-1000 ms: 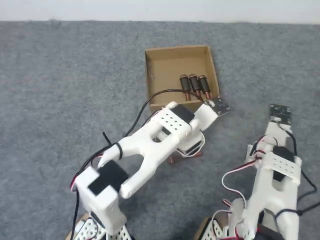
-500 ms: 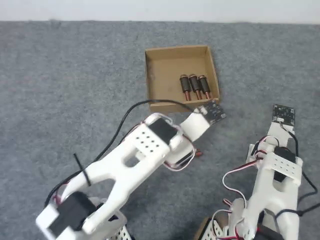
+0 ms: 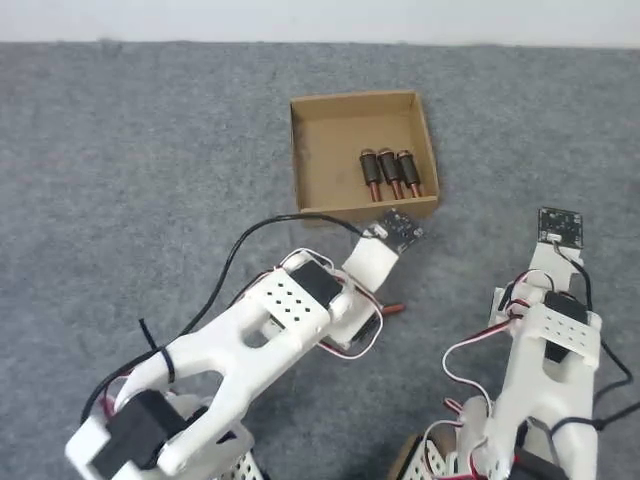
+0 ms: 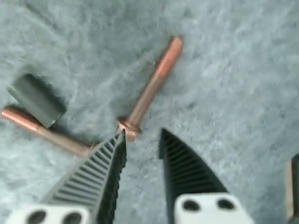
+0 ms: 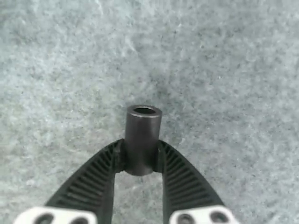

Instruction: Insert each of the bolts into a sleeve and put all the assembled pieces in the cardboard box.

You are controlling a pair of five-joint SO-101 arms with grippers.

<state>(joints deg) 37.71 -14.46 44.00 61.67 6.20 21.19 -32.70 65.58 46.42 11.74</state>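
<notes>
Three assembled pieces (image 3: 390, 172), each a copper-coloured bolt seated in a dark cylindrical sleeve, lie side by side against one wall of the shallow, open-topped brown cardboard box (image 3: 325, 150) at the far side of the grey, carpet-like tabletop (image 3: 150, 150). That part of the job looks done.

The rest is out on the tabletop, in front of the box. The white left arm (image 3: 280, 330) hangs low over a loose copper-coloured flanged bolt (image 4: 152, 88) lying flat. The left arm's jaws are apart and empty, and the tip of one sits just beside the bolt's head. Near it lie a second copper-coloured bolt (image 4: 46, 133) and a short grey metal sleeve (image 4: 35, 98). They seem to lie against each other rather than fitted together, though the view there is too soft to be sure.

Well off to the side, the white right arm (image 3: 545, 340) holds a dark cylindrical metal sleeve (image 5: 142, 135). The right arm's jaws are clamped on its lower half, leaving its open bore facing up toward the wrist camera.

At least two bolts appear to need sleeving and boxing. The likely next step is a grasp on the loose bolt, which can then be fed into the waiting bore.
</notes>
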